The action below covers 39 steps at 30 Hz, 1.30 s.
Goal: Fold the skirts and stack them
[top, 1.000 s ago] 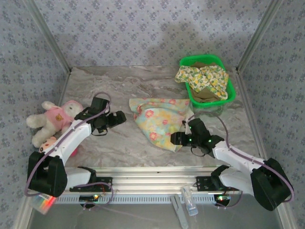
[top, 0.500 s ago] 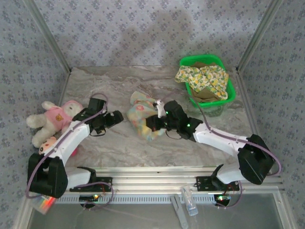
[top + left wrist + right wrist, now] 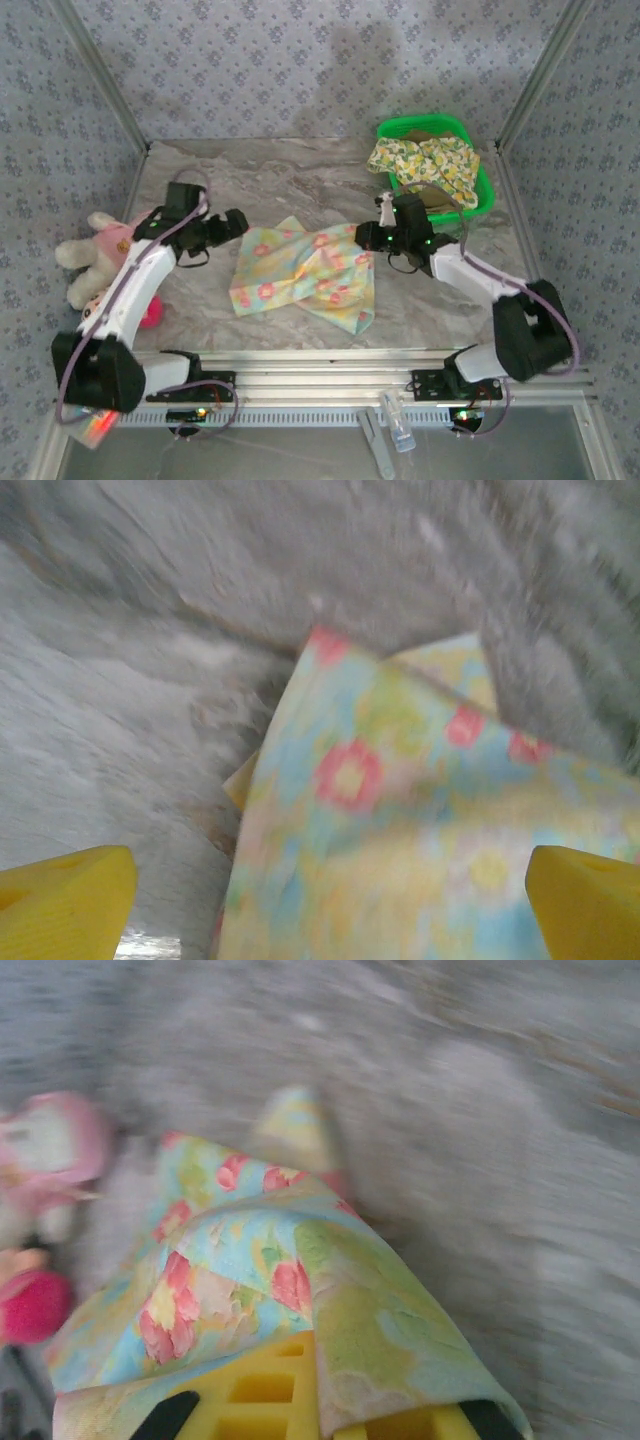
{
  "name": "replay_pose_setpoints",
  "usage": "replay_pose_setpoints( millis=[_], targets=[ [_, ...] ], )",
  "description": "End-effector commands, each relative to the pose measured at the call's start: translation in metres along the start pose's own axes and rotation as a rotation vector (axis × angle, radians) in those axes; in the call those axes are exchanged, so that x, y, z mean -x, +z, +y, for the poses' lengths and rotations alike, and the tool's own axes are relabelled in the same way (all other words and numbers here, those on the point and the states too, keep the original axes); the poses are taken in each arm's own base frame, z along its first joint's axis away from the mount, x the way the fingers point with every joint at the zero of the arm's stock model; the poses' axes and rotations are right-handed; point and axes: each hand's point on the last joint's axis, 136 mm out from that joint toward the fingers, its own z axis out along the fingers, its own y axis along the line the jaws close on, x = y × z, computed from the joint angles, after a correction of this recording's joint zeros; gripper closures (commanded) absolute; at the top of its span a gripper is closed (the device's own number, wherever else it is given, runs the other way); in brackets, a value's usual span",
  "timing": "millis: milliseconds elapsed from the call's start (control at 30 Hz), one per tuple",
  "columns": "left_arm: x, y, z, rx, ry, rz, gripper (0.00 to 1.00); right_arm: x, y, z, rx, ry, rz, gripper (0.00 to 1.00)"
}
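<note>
Two arms: I reach both in from the near edge of the table (image 3: pixel 300 175), elbows bent, towards its middle.
My left hand (image 3: pixel 228 224): it hovers just off the left corner of the pastel skirt (image 3: pixel 305 275) and points right, with the arm rising past the pink plush toy (image 3: pixel 100 255).
Left hand state: released, holding nothing. From the left wrist, my two yellow fingertips (image 3: pixel 62 898) sit far apart at the bottom corners, with a corner of the skirt (image 3: pixel 400 820) on the table beyond them.
My right hand (image 3: pixel 368 238): it is at the skirt's upper right edge and points left, the forearm stretching in from the right.
Right hand state: clenched on the pastel skirt. From the right wrist, the cloth (image 3: pixel 250 1260) drapes over my yellow finger (image 3: pixel 260 1390).
Pastel skirt: it lies spread and wrinkled on the middle of the table, between my hands.
Other skirts: a floral skirt (image 3: pixel 420 158) is heaped in the green basket (image 3: pixel 425 121) at the far right, with an olive-khaki skirt (image 3: pixel 435 203) under it.
View differences: the top view takes in both arms and the basket. The right wrist view shows the toy (image 3: pixel 45 1150) as a pink blur at the left.
</note>
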Motion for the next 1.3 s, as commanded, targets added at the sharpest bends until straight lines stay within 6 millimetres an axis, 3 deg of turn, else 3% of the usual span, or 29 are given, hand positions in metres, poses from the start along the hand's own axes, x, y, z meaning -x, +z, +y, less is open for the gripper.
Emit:
replay_pose_setpoints(
  millis=[0, 133, 267, 400, 533, 700, 900, 1100, 1167, 1267],
  targets=[
    [-0.02, 0.019, -0.016, -0.022, 0.059, 0.115, 0.0, -0.003, 0.004, -0.028, -0.054, 0.064, 0.044, 0.84],
    [-0.024, 0.029, -0.019, -0.026, 0.057, 0.127, 0.0, -0.001, -0.003, -0.021, -0.055, 0.034, 0.081, 0.57],
    [-0.028, 0.022, -0.008, 0.013, 0.059, 0.108, 0.0, -0.008, -0.035, -0.021, -0.132, -0.11, 0.108, 0.3],
    [-0.036, 0.011, 0.012, 0.08, 0.049, 0.101, 0.0, -0.015, -0.074, -0.019, -0.204, -0.341, 0.153, 0.21],
    [-0.044, 0.002, 0.027, 0.107, 0.01, 0.093, 0.0, -0.038, -0.094, 0.001, -0.135, -0.678, 0.283, 0.24],
    [-0.055, -0.001, 0.036, 0.103, -0.061, 0.094, 0.0, -0.051, -0.098, 0.012, -0.101, -1.057, 0.415, 0.3],
    [-0.066, 0.002, 0.043, 0.107, -0.129, 0.11, 0.0, -0.055, -0.09, 0.006, -0.129, -1.242, 0.666, 0.31],
    [-0.072, 0.009, 0.046, 0.109, -0.176, 0.131, 0.0, -0.054, -0.068, -0.007, -0.176, -1.348, 0.755, 0.35],
    [-0.075, 0.011, 0.046, 0.1, -0.197, 0.137, 0.0, -0.053, -0.063, -0.01, -0.193, -1.37, 0.761, 0.42],
    [-0.081, 0.017, 0.045, 0.078, -0.233, 0.15, 0.0, -0.048, -0.057, -0.012, -0.235, -1.414, 0.711, 0.6]
  ],
)
